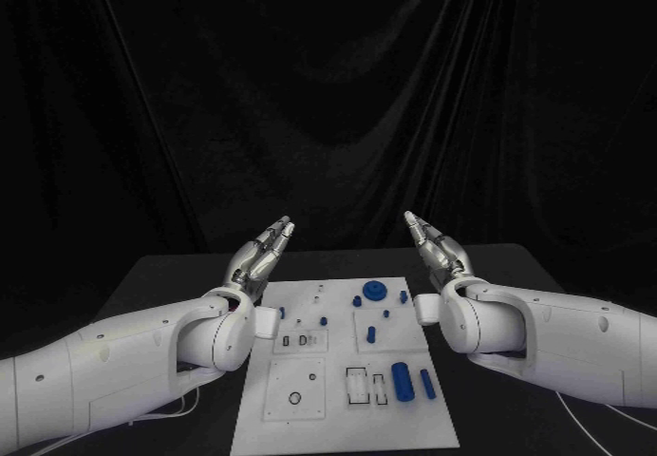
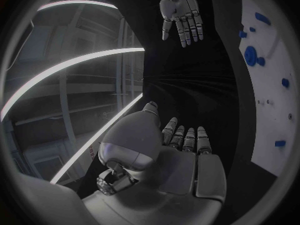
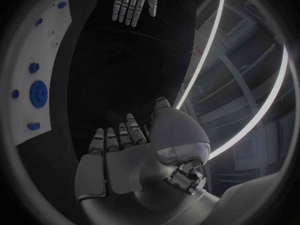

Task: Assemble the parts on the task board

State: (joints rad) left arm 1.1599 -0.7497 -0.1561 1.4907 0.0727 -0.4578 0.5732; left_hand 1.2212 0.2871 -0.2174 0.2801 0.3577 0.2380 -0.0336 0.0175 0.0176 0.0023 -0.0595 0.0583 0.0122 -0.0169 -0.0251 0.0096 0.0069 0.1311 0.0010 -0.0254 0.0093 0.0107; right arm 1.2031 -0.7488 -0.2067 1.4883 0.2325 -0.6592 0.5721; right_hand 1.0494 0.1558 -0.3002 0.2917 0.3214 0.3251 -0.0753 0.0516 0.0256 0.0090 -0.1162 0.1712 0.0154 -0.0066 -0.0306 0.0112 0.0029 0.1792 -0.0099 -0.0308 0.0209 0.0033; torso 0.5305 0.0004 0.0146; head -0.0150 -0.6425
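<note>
The white task board (image 1: 343, 418) lies flat in the middle of the black table. Blue parts rest on it: a round gear (image 1: 372, 289) near its far edge, a small peg (image 1: 371, 333) at mid-board, and a thick cylinder (image 1: 402, 377) beside a thinner bar (image 1: 427, 383) nearer me. My left hand (image 1: 260, 252) is raised off the board's far left corner, fingers straight and apart, holding nothing. My right hand (image 1: 439, 249) mirrors it off the far right corner, empty too. The left wrist view shows my left hand (image 2: 175, 150), the right hand (image 2: 181, 15) and the board (image 2: 275, 100).
Bare black table surface (image 1: 164, 275) lies on both sides of the board and behind it, against a black curtain. Recessed outlines (image 1: 294, 389) and slots (image 1: 359, 385) mark the board's near half. The right wrist view shows the board's edge (image 3: 47, 60) with the gear (image 3: 39, 91).
</note>
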